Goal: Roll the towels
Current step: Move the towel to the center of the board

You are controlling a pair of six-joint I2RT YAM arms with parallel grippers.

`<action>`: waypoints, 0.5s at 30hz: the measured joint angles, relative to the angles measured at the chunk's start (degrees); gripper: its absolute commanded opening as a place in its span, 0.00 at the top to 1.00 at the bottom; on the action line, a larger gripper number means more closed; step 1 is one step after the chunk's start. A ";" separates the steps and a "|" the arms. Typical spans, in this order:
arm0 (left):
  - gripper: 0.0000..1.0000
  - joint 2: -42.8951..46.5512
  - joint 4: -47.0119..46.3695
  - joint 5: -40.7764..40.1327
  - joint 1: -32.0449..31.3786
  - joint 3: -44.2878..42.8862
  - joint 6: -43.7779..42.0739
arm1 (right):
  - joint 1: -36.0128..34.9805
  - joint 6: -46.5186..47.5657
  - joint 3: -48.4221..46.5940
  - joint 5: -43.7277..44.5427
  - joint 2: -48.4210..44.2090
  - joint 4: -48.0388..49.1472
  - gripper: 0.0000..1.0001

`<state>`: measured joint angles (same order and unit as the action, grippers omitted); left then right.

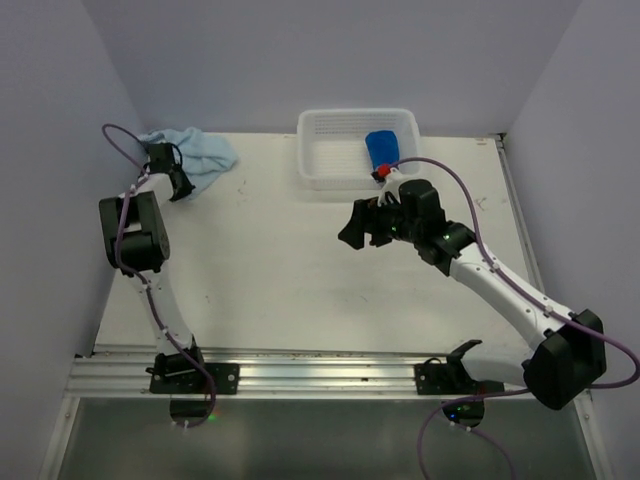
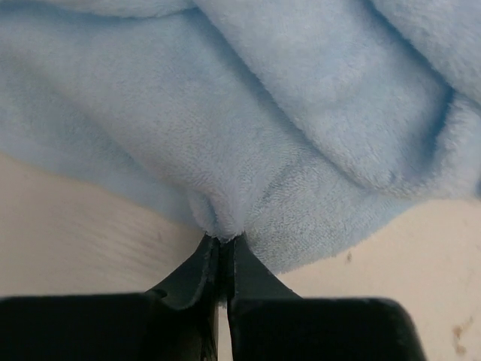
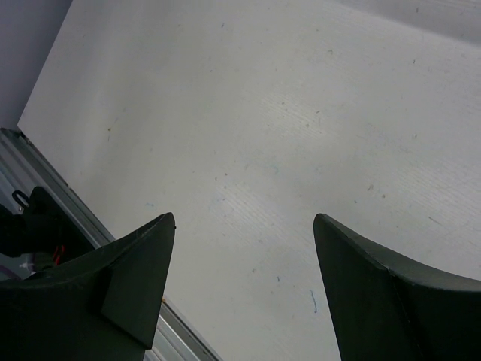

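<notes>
pale blue towel (image 2: 301, 150) looks soft and limp, left claw (image 2: 223, 242) pinching its edge, a sensible hold, right claw (image 3: 242, 226) gaping empty above the counter (image 3: 316, 113).

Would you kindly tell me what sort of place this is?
Probably a robotics lab cell: left arm and right arm bolted to a metal rail at a white table, plain walls around it, plus a basket, a pale blue towel and a dark blue towel.

White links (image 1: 500, 285), black joints (image 1: 135, 235) — purple cables (image 1: 462, 182) looping; matte black wedge fingers (image 3: 135, 278).
</notes>
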<state>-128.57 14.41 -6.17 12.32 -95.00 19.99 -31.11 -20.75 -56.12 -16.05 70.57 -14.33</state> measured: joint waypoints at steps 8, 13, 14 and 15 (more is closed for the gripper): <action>1.00 31.54 -4.46 6.38 -12.59 36.54 5.57 | -0.07 0.94 -3.85 3.63 -1.81 -6.12 0.22; 0.56 52.35 -10.34 9.25 -34.69 50.12 12.48 | -0.09 0.17 -4.35 6.80 -8.20 -10.71 0.22; 0.01 56.08 -13.00 9.33 -38.29 53.57 15.02 | -0.09 -0.17 -4.33 7.61 -9.75 -11.47 0.22; 0.01 56.85 -13.51 9.49 -40.79 54.36 15.47 | -0.09 -0.57 -4.28 7.93 -11.26 -12.24 0.22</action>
<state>-71.72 0.91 3.31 -28.47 -40.64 35.46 -31.20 -21.32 -60.40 -8.12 59.31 -26.57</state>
